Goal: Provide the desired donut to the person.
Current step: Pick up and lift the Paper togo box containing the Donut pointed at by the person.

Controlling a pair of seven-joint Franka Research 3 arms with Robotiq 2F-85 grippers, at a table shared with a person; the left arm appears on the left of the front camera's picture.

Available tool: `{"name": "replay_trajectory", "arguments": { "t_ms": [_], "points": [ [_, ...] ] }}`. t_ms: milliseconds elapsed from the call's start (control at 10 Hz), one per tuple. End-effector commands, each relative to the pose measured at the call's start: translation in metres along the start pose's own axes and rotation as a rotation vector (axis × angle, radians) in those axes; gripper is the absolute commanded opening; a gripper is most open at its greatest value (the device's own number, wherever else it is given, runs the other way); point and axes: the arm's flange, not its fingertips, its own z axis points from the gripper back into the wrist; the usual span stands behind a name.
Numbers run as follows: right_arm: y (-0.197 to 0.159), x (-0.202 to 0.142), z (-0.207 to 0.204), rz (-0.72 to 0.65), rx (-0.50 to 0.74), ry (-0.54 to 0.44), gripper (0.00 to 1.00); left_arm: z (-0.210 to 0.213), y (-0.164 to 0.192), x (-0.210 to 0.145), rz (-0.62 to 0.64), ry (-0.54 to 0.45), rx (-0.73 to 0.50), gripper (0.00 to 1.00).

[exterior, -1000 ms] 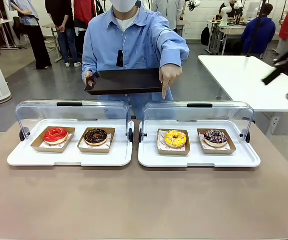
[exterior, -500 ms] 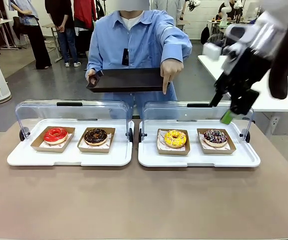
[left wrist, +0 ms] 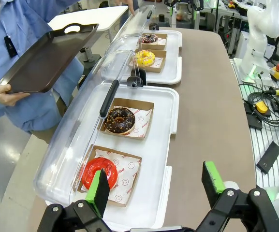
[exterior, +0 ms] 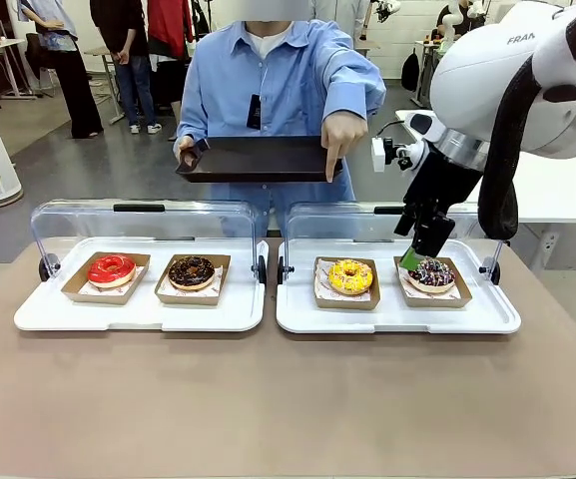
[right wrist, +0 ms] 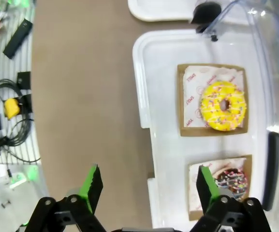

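While being shown the choice by the person (exterior: 278, 70), through a pointing hand (exterior: 341, 140) aimed straight down at the yellow donut (exterior: 350, 276), hovering the right gripper (exterior: 419, 256) one carton off, over the dark sprinkled donut (exterior: 430, 272) at 3 o'clock of the yellow one. Gripping nothing there: jaws spread wide, green pads well apart, closing on neither carton. Hanging the left gripper (left wrist: 156, 183) likewise wide open and carrying nothing, off to the left of the other white tray (left wrist: 173, 121), well away from the red donut (left wrist: 100, 171), with the chocolate donut (left wrist: 119, 120) at 3 o'clock of it.

Judging the task as barely starting: clear lids (exterior: 397, 225) already swung back, all four donuts sitting in their cartons, none lifted. Remaining, by the look of it: shifting toward 9 o'clock to the yellow donut, gripping its brown carton (exterior: 321, 297), then carrying it across the worktop (exterior: 268, 399) to the black tray (exterior: 253, 160) being held out at 12 o'clock.

Reading "FRAN" on the right arm (exterior: 497, 80), the rest being hidden from view. Noting red print on the paper liners (left wrist: 129, 169) under the donuts, too small for reading.
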Motion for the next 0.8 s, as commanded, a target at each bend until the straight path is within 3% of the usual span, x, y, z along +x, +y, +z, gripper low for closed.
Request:
{"name": "replay_trajectory", "arguments": {
  "t_ms": [0, 700],
  "points": [
    [0.0051, 0.0043, 0.0067, 0.019, 0.001, 0.010, 1.00, 0.0004, -0.0002, -0.0002, 0.002, 0.009, 0.010, 1.00],
    [0.0040, 0.0047, 0.0060, 0.015, -0.003, -0.012, 1.00, 0.0004, -0.0002, -0.0002, 0.002, 0.009, 0.010, 1.00]
  ]
}}
